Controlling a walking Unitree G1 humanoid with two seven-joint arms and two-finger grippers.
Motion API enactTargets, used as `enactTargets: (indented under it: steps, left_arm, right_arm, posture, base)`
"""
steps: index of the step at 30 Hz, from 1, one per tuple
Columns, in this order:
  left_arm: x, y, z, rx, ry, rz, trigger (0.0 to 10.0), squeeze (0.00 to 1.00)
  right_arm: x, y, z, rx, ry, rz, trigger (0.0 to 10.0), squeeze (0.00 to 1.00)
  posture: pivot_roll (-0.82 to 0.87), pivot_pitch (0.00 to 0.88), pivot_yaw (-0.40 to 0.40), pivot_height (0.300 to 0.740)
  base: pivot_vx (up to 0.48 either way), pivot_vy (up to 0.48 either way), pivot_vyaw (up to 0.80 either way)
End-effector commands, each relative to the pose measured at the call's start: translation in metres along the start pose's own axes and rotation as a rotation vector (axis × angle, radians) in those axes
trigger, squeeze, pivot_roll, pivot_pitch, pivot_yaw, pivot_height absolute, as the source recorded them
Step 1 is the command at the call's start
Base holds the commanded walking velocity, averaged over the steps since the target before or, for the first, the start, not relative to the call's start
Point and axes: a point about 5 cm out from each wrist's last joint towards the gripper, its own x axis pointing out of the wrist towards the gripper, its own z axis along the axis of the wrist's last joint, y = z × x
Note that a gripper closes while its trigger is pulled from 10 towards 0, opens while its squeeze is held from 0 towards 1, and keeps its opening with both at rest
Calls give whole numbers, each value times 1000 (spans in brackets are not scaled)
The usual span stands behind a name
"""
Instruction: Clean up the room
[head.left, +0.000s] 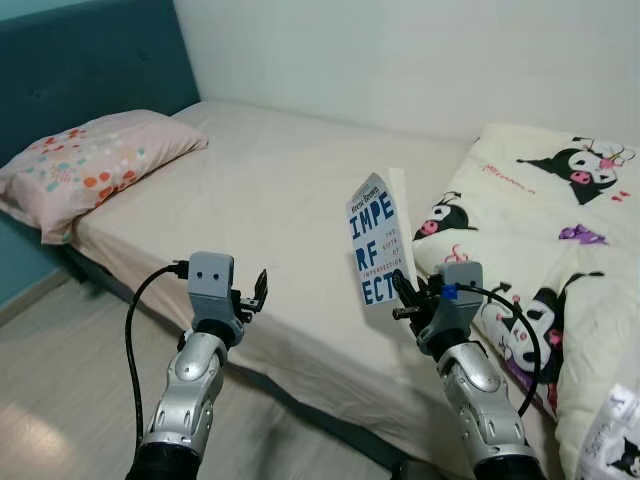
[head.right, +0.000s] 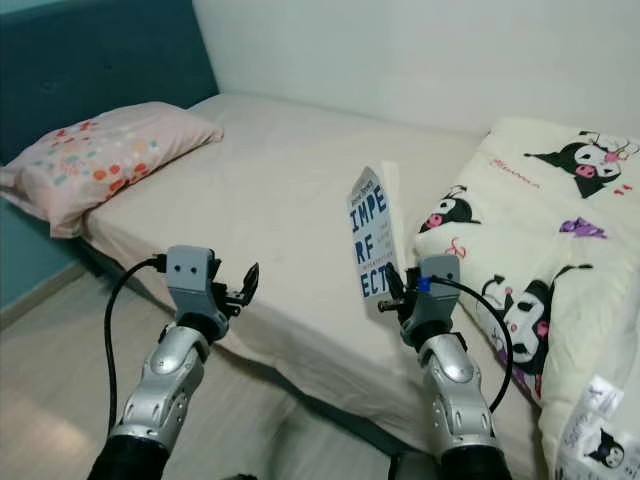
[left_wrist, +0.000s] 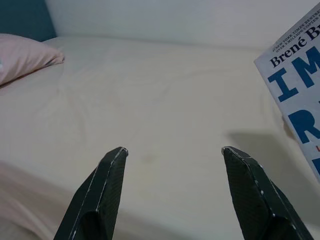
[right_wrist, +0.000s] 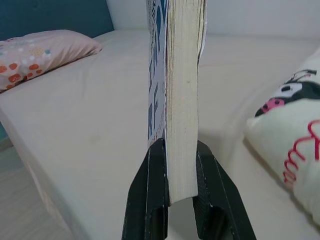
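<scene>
At 5 o'clock in the head views, the right gripper (right_wrist: 172, 165) clamps the lower edge of a paperback book (head.left: 377, 240), holding it upright above the bed's near edge, its white cover with blue lettering facing the robot's left. At 7 o'clock the left gripper (left_wrist: 175, 152) hovers with fingers spread wide, holding nothing. The cream bed sheet (head.left: 270, 190) stretches beyond. A cartoon-print quilt (head.left: 555, 220) lies at 3 o'clock, a dotted pink pillow (head.left: 85, 165) at 10 o'clock against the teal headboard (head.left: 90, 60).

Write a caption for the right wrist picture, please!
Right tool shut on an upright white paperback book above the cream bed.
</scene>
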Motion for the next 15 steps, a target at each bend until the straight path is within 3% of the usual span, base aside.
enactTargets:
  steps: [1, 15]
  left_arm:
    - [-2, 7, -4, -42, 23, 41, 10000, 0]
    - [-3, 9, -4, -81, 28, 53, 10000, 0]
  right_arm:
    - [4, 6, 9, -8, -53, 22, 10000, 0]
    - [5, 7, 11, -21, -60, 29, 10000, 0]
  posture:
    - [-31, 0, 35, 661]
    - [-28, 0, 25, 711]
  base:
    - [0, 0, 0]
    - [0, 0, 0]
